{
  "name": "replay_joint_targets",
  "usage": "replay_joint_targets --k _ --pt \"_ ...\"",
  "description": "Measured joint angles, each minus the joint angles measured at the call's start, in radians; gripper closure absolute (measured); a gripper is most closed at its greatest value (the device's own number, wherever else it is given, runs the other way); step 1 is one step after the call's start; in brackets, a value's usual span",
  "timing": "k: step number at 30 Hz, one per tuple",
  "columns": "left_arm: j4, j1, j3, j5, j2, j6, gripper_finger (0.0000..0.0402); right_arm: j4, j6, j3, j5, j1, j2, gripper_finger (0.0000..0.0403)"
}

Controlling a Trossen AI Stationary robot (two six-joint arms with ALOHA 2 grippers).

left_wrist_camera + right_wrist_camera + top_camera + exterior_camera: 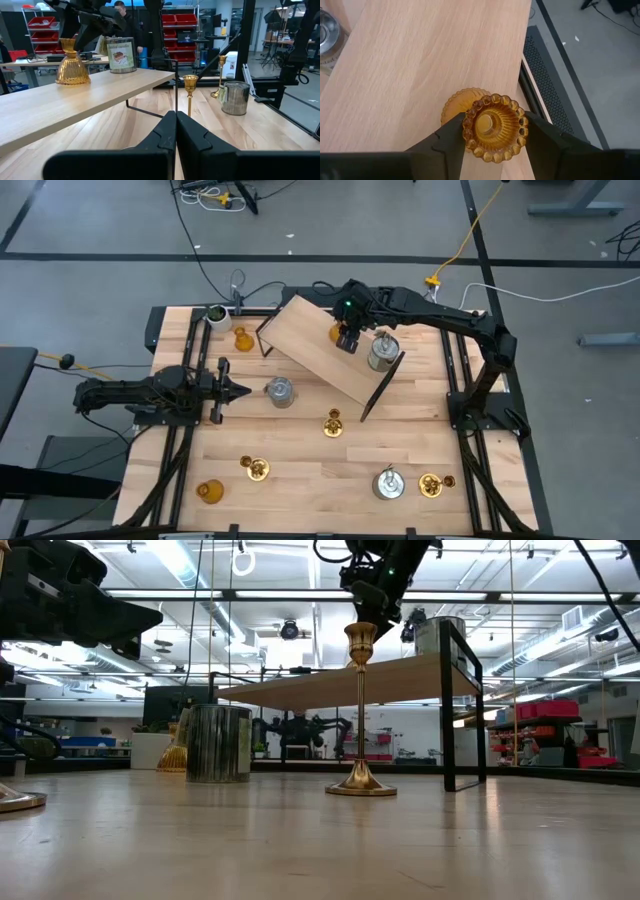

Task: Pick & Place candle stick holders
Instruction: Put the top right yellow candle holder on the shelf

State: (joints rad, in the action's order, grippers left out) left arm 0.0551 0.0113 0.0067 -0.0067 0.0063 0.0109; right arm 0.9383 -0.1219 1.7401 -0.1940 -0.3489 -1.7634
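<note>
An amber glass candle stick holder (495, 127) stands on a raised wooden shelf (305, 345) at the table's far middle, its base (72, 79) on the board. My right gripper (346, 340) reaches over the shelf from the right and is shut on the holder. A silver cylinder holder (382, 352) stands on the shelf beside it. On the table stand another silver cylinder (281, 391) and a brass stick (360, 710). My left gripper (240, 390) waits shut and level at the table's left. My right gripper pinches the amber holder's beaded top rim (470, 131) between its two fingers (451, 137), one on each side. The fingers slant down from above and from the table's right. The holder stands upright with its base on the shelf.
The shelf rests on black metal legs (380, 395). Around the table stand more holders: amber ones (242, 338) (209, 492), brass ones (257, 469) (432, 484) and a silver one (389, 483). A white pot with a plant (216, 315) is at the far left.
</note>
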Motion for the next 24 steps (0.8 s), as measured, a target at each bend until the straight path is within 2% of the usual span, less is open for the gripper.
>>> replay_joint_targets --k 24 --pt "0.000 0.000 0.000 0.000 0.000 0.000 0.0390 -0.024 0.018 0.000 0.000 0.000 -0.006 0.0227"
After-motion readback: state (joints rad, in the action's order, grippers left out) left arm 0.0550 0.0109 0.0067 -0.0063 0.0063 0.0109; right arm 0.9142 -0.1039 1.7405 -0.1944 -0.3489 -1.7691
